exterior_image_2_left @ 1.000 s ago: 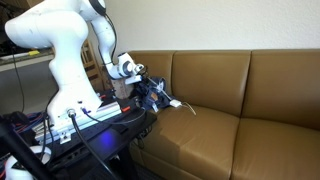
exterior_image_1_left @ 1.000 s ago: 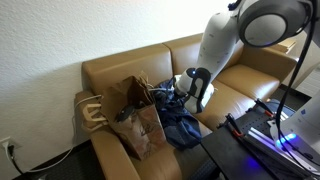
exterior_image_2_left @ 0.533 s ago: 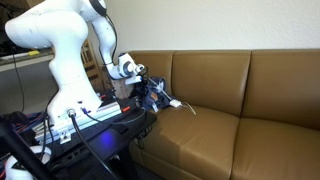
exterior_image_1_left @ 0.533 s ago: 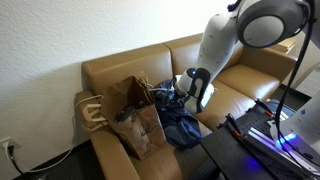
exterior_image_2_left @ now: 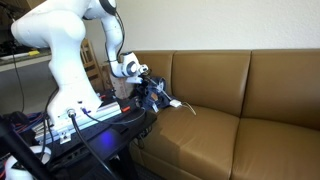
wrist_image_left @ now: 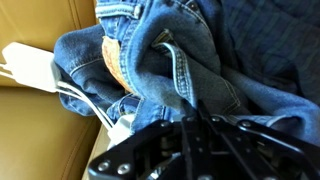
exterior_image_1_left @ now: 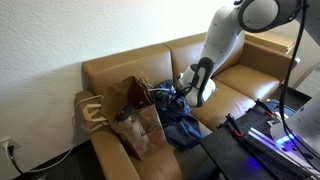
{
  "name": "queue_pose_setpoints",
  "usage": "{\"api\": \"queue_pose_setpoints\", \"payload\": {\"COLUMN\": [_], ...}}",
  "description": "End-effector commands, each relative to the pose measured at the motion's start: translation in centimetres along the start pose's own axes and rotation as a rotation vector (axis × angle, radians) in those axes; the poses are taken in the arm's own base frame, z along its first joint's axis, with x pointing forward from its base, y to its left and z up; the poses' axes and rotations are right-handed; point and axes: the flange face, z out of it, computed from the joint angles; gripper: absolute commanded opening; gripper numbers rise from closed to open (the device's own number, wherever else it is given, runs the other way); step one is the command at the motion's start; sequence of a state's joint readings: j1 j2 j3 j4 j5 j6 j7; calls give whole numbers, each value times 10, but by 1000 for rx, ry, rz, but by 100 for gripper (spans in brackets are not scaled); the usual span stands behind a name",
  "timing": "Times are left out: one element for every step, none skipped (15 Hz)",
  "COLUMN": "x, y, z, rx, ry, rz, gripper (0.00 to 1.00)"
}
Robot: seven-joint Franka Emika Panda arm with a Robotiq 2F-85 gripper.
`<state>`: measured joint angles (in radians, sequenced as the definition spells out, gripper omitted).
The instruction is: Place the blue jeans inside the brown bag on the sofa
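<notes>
The blue jeans point(exterior_image_1_left: 180, 122) lie crumpled on the seat of the tan sofa point(exterior_image_1_left: 118, 66), right beside the brown bag point(exterior_image_1_left: 138, 126), which leans open towards the armrest with its pale rope handles point(exterior_image_1_left: 92, 112) hanging out. My gripper point(exterior_image_1_left: 188, 99) reaches down onto the top of the jeans pile. In the wrist view the denim folds point(wrist_image_left: 170, 58) fill the picture, and my gripper point(wrist_image_left: 192, 117) has its two fingers pressed together with their tips pinched into a fold of the jeans. In an exterior view the gripper point(exterior_image_2_left: 146, 86) sits over the jeans point(exterior_image_2_left: 153, 102) by the sofa point(exterior_image_2_left: 225, 95) armrest.
A dark equipment cart with cables point(exterior_image_1_left: 255, 135) stands in front of the sofa by the robot base point(exterior_image_2_left: 70, 95). A white power adapter and pale cords point(wrist_image_left: 35, 70) lie beside the jeans. The other sofa cushion point(exterior_image_1_left: 250, 78) is bare.
The gripper's fingers have closed onto the jeans fold. The arm's upper part has shifted slightly; the jeans and bag stay where they were.
</notes>
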<state>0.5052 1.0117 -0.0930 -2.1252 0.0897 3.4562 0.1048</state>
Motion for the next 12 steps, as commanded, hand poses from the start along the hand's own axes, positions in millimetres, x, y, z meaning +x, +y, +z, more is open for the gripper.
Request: {"api": "queue_pose_setpoints", "payload": {"x": [11,15,19,23,28,34,39,48,60,72,81,89], "y": [25,30,35,34,30,26,22,17,14,14,12,11], "z": [-20,-22,-26,-48,-82,-95,-112,-132,-153,-176,-197,-217], "rx": [132,173,216,264,311,363,414,463,507,545,590,635], "ry": [0,7,15,29,50,72,90,120,157,195,225,248], "rz": [114,140,162,160,156,164,174,176,185,203,222,255], "gripper": [1,1,1,1,1,1,1,1,1,1,1,1]}}
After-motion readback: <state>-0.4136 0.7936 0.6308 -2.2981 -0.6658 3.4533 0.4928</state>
